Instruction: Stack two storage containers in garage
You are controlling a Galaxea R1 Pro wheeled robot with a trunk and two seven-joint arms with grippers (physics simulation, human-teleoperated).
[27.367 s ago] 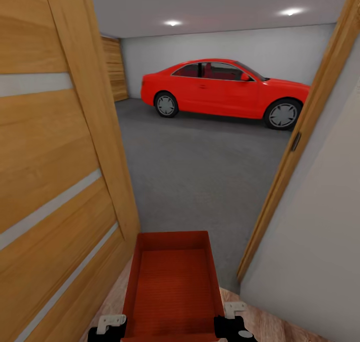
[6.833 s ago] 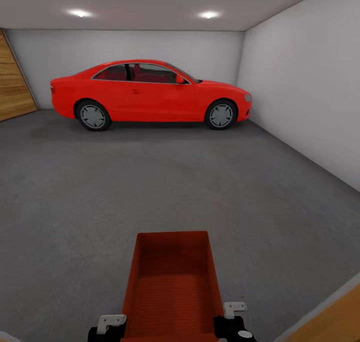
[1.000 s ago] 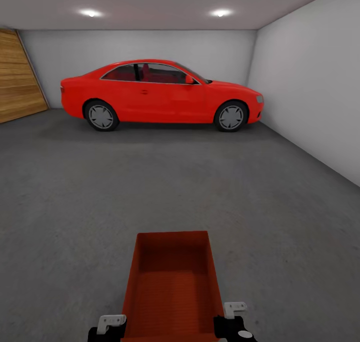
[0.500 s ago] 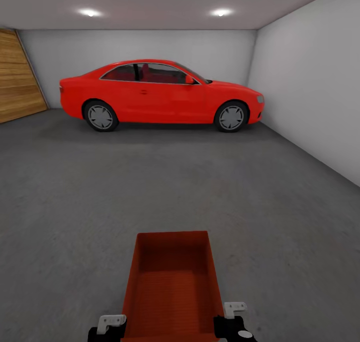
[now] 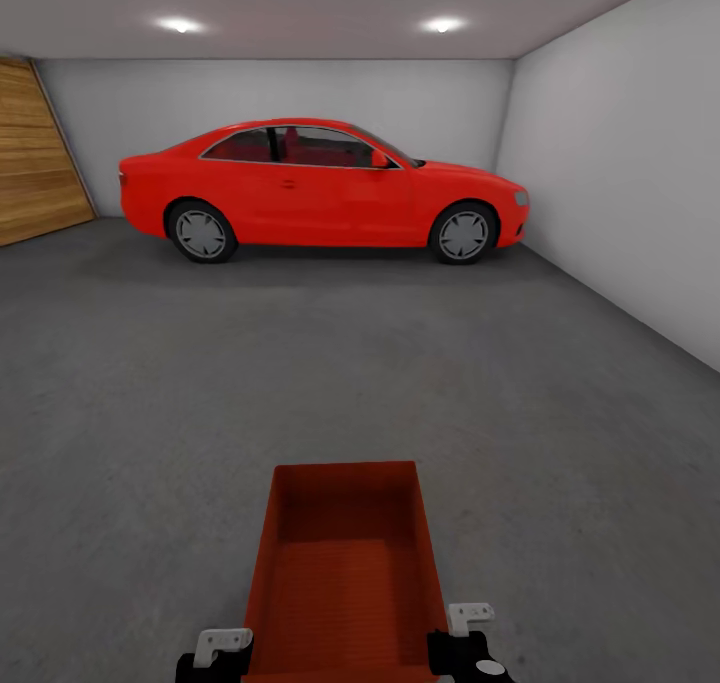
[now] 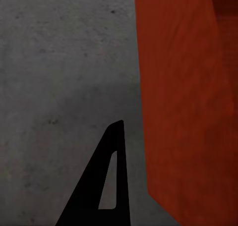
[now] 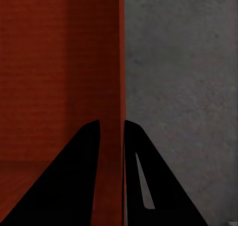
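Observation:
An orange-red storage container (image 5: pixel 345 573) hangs low in the head view, open top up, above the dark grey garage floor (image 5: pixel 420 373). My left gripper (image 5: pixel 222 648) is at its near left corner and my right gripper (image 5: pixel 468 635) at its near right corner. In the right wrist view my right gripper (image 7: pixel 111 124) has both black fingers clamped on the container's thin wall (image 7: pixel 114 62). In the left wrist view one finger (image 6: pixel 115 141) lies just outside the container wall (image 6: pixel 183 97). That wall hides the other finger.
A red coupe car (image 5: pixel 320 188) is parked across the far end of the garage. A wooden panel (image 5: pixel 35 163) stands at the far left and a pale grey wall (image 5: pixel 620 183) runs along the right. Open concrete lies between me and the car.
Since 27 seconds ago the view has passed from the doorway into the garage. Over the last second the picture has barely shifted, and the container sits the same in both grippers.

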